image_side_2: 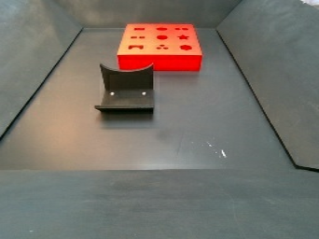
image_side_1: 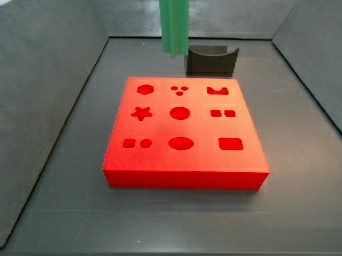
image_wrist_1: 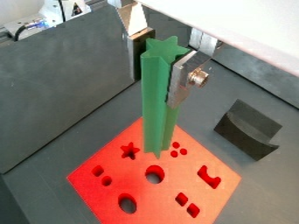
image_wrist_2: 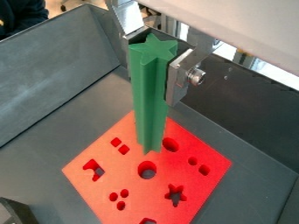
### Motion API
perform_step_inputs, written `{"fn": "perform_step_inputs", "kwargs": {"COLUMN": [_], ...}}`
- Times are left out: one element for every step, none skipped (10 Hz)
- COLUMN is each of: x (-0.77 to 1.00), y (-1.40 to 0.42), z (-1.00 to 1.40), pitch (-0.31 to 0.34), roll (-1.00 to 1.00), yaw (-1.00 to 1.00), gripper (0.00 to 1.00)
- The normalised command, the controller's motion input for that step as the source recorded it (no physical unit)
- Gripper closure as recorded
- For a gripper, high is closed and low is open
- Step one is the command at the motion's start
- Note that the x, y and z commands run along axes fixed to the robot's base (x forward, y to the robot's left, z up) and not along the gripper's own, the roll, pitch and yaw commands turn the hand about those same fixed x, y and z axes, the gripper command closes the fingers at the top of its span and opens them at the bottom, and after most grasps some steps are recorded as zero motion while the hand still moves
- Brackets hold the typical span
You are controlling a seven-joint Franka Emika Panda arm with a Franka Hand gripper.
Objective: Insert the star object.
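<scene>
My gripper [image_wrist_1: 160, 66] is shut on the star object [image_wrist_1: 156, 96], a long green peg with ridged sides. It hangs upright between the silver fingers [image_wrist_1: 184, 85], as both wrist views show [image_wrist_2: 149, 87]. In a side view only its lower part [image_side_1: 174, 27] shows, high above the floor behind the red block [image_side_1: 183, 135]; the gripper is out of that frame. The block has several shaped holes, among them a star hole [image_wrist_1: 128, 151], also seen in a wrist view [image_wrist_2: 176, 194] and a side view [image_side_1: 140, 113]. The peg's lower end is above the block, apart from it.
The dark fixture [image_side_1: 211, 60] stands on the floor just behind the red block, and also shows in a wrist view [image_wrist_1: 247, 129] and a side view [image_side_2: 126, 89]. Grey walls [image_side_1: 67, 100] ring the floor. The red block [image_side_2: 159, 47] lies nearer than the dark fixture.
</scene>
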Motion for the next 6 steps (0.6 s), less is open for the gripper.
{"fn": "perform_step_inputs", "kwargs": {"x": [0.0, 0.27, 0.23, 0.18, 0.04, 0.0], "y": [0.01, 0.0, 0.0, 0.0, 0.0, 0.0], "z": [-0.29, -0.47, -0.45, -0.36, -0.42, -0.45], "pitch": [0.029, 0.197, 0.29, 0.29, 0.233, 0.243], "roll": [0.01, 0.07, 0.1, 0.06, 0.04, 0.1], "yaw": [0.0, 0.14, 0.09, 0.09, 0.09, 0.14], "gripper": [1.0, 1.0, 1.0, 1.0, 1.0, 1.0]}}
